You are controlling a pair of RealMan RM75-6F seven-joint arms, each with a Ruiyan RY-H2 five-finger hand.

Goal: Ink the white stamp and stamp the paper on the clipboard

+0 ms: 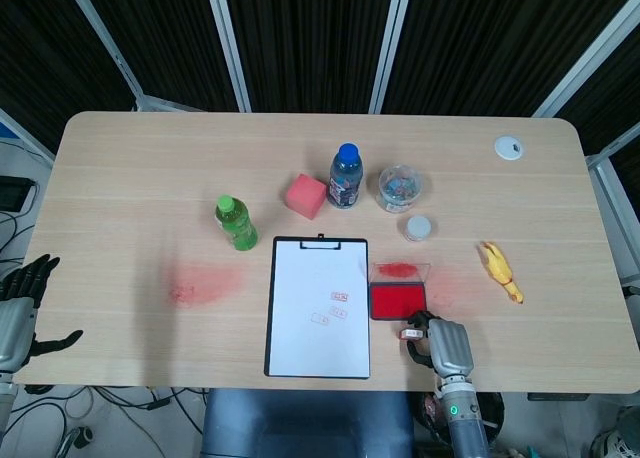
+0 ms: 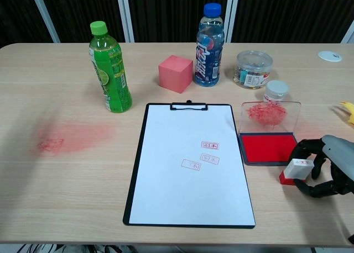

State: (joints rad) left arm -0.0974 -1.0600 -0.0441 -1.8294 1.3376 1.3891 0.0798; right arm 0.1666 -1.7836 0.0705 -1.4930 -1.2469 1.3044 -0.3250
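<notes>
The white stamp (image 2: pixel 297 168) with its red base stands flat on the table just right of the open red ink pad (image 2: pixel 268 148). My right hand (image 2: pixel 327 170) curls around it from the right, fingers behind its white top and thumb under it; the head view shows the same right hand (image 1: pixel 446 346) at the table's near edge with the stamp (image 1: pixel 411 333) at its fingertips. The clipboard (image 2: pixel 138 170) lies left of the pad, and its paper (image 2: pixel 177 153) carries three red stamp marks. My left hand (image 1: pixel 20 306) hangs off the table's left side, fingers apart, holding nothing.
Behind the clipboard stand a green bottle (image 2: pixel 110 68), a pink cube (image 2: pixel 176 73), a blue-capped bottle (image 2: pixel 209 46), a clear jar (image 2: pixel 253 69) and a small white-capped pot (image 2: pixel 276 90). A yellow toy (image 1: pixel 500 270) lies right of the pad. A red smear (image 2: pixel 69 138) marks the table's left.
</notes>
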